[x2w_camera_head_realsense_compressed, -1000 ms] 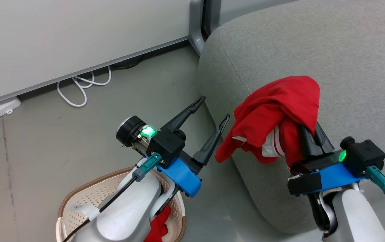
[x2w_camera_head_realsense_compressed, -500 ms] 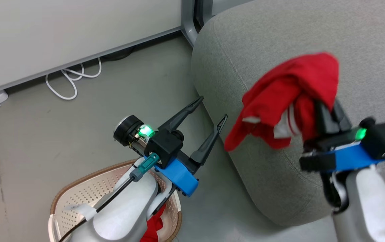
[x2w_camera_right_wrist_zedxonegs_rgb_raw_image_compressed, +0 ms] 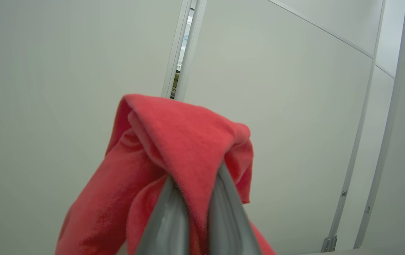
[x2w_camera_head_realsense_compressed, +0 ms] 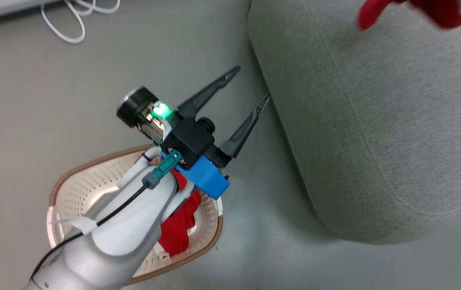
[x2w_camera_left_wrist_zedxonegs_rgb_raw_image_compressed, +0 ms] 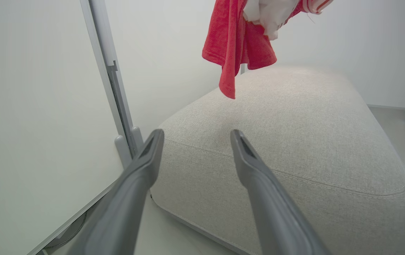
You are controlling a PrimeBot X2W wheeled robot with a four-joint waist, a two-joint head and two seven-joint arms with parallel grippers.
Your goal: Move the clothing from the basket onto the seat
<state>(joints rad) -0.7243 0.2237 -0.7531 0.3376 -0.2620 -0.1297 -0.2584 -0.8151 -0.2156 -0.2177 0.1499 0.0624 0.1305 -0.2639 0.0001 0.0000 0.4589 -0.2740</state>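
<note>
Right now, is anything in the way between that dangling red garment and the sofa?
Nothing visible. The red garment hangs from the right claw over the bare grey sofa, only air between.

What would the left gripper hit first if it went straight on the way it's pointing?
Most likely the seat: the open left gripper aims its fingers at the seat's rounded near edge. The garment hangs higher, above that line. Depth is hard to judge.
</note>
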